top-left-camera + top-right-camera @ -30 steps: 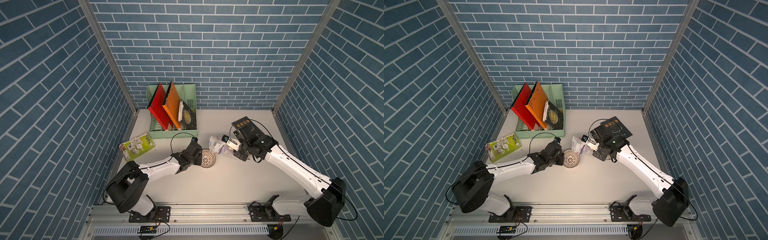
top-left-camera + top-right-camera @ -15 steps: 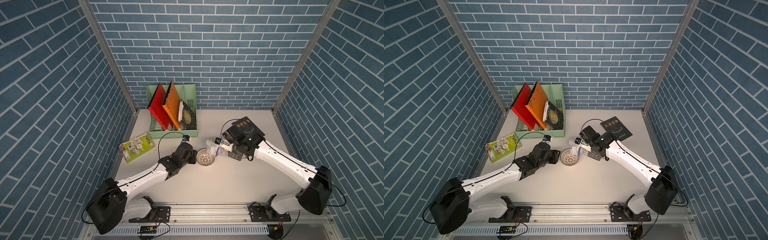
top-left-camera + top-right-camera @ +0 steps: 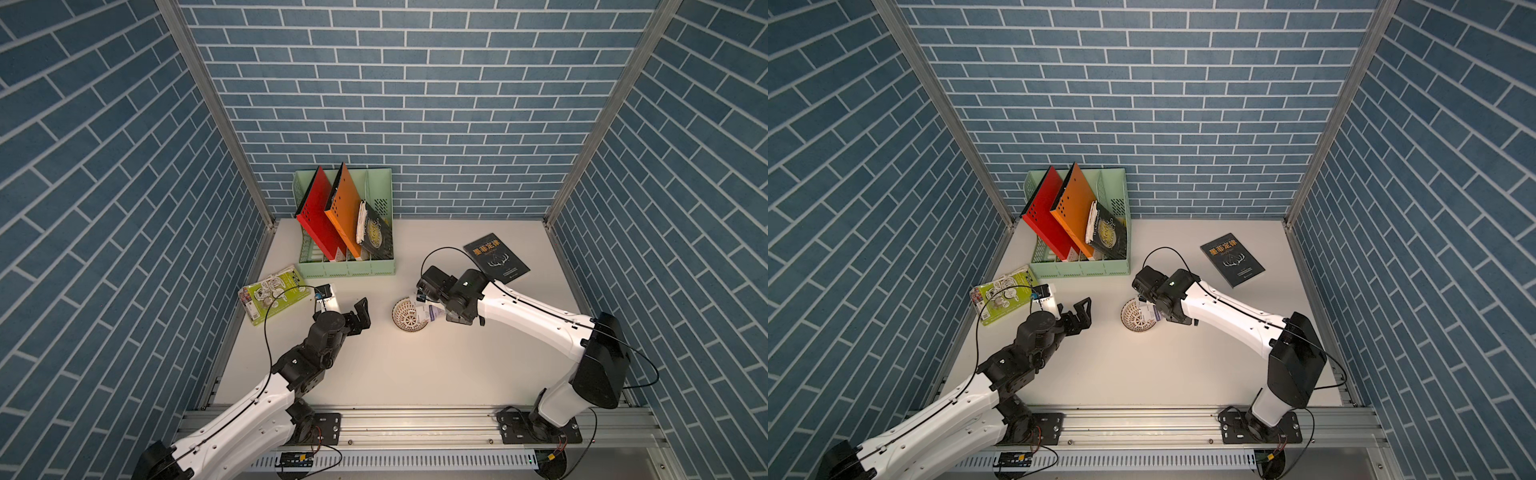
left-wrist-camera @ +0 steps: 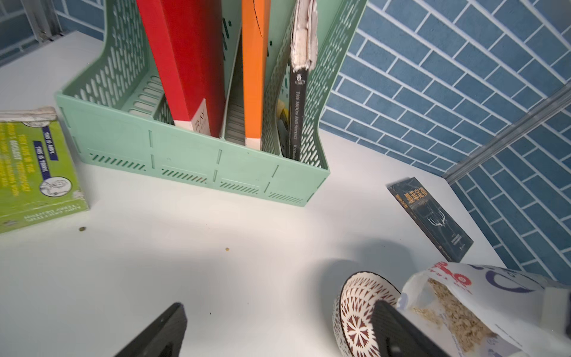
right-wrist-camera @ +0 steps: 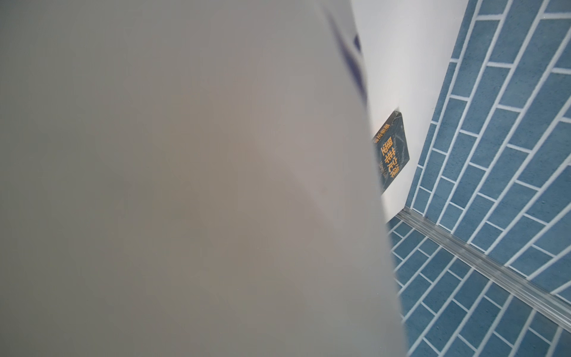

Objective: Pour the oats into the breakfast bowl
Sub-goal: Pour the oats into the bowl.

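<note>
Right end effector (image 3: 441,311) grips the oats pouch (image 4: 482,296), tilted, mouth at the breakfast bowl (image 3: 405,316) rim; left end effector (image 4: 279,309) gapes wide, empty.

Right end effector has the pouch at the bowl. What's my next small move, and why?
Probably tip the pouch more steeply, mouth down over the bowl. The right end effector holds it with its open mouth by the rim, oats sit inside the pouch, and the bowl's patterned centre looks bare.

White table (image 3: 415,374): bowl (image 3: 404,320), mint rack (image 3: 347,268), green packet (image 3: 274,297), black book (image 3: 496,257).
</note>
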Controlling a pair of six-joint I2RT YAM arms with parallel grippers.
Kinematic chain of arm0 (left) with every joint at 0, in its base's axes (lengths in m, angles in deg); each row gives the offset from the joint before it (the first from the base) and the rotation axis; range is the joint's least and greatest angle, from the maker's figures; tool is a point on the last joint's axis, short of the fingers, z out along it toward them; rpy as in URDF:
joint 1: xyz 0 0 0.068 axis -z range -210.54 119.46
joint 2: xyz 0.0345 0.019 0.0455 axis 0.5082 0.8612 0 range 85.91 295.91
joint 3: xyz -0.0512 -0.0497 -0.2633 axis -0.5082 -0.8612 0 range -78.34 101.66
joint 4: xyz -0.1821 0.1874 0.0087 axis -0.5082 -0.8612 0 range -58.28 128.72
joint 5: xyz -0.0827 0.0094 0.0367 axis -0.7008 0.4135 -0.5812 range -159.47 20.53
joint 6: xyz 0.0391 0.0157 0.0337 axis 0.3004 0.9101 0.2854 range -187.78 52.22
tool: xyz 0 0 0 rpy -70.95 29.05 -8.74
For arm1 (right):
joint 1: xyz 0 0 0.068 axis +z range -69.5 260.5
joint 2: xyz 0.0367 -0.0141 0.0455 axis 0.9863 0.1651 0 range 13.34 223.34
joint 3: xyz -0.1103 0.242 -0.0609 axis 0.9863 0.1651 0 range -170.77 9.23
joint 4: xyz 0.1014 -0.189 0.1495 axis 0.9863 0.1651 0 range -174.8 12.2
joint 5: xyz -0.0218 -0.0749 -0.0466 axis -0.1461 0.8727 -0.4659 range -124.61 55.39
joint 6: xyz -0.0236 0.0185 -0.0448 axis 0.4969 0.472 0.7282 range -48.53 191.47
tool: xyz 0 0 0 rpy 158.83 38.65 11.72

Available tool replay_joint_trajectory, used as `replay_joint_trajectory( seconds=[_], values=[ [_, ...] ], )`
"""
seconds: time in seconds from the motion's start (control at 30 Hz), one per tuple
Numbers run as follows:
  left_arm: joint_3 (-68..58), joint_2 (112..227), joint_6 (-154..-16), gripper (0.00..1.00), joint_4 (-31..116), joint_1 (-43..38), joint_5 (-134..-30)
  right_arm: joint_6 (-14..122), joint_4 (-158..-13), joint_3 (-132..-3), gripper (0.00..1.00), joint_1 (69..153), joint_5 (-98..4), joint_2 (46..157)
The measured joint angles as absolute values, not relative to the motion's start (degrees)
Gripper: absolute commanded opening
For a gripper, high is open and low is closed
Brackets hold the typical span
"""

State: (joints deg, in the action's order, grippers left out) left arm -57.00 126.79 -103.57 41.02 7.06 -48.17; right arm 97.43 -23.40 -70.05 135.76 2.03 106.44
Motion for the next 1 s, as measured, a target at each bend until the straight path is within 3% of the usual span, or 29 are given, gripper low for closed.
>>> replay_joint_trajectory(
  seconds=[0.33,1.0],
  values=[
    [-57.00,124.17,-103.59,1.00,40.23,6.43,-44.02,97.84,-22.37,-72.57,0.00,140.92,11.45,109.15],
    [-56.24,127.03,-103.57,0.99,39.93,6.41,-44.69,100.53,-22.63,-72.41,0.00,144.55,19.89,110.46]
  ],
)
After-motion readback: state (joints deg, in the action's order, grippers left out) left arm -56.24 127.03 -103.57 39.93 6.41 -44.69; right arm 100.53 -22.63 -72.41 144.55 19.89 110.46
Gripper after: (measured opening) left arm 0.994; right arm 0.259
